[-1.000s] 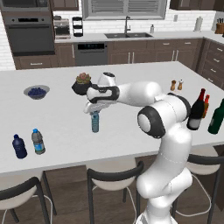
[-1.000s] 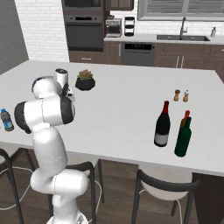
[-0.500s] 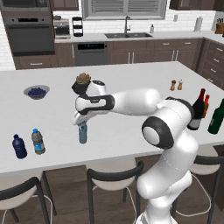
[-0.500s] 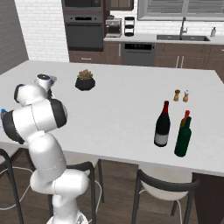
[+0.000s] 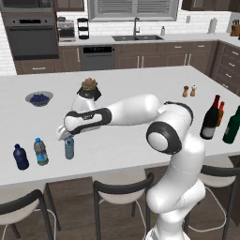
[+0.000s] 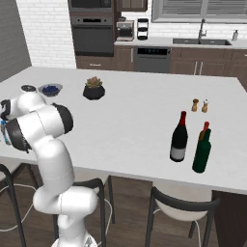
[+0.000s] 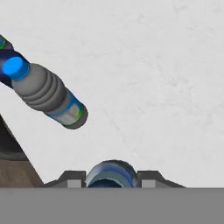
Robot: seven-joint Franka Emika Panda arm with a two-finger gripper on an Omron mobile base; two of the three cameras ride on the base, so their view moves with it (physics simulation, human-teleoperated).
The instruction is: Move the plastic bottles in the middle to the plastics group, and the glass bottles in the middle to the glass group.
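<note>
My gripper [image 5: 68, 137] is shut on the cap end of a clear plastic bottle [image 5: 69, 148] that stands upright, its base at or just above the counter [image 5: 140, 150]. In the hand view this bottle [image 7: 111, 174] sits between the two fingertips. A second plastic bottle [image 5: 41, 151] [image 7: 48, 94] stands just to its left, and beside that is the navy bottle of the plastics group [image 5: 20, 157] [image 7: 6, 65]. Far right, the near-black wine bottle [image 5: 210, 118] [image 6: 179, 137] stands next to the glass group: a small red-topped bottle [image 5: 220, 114] and a tall green bottle [image 5: 232, 125] [image 6: 202, 150].
A bowl of blue berries [image 5: 39, 98] and a potted plant [image 5: 89, 88] sit further back on the counter. Salt and pepper shakers [image 5: 189, 90] stand at the right. Stools [image 5: 119, 192] line the near edge, which is close in front of the three small bottles.
The arm has swung left and toward the front edge, carrying the held bottle from mid-counter down beside the other water bottle and the navy bottle. The grip stays closed.
</note>
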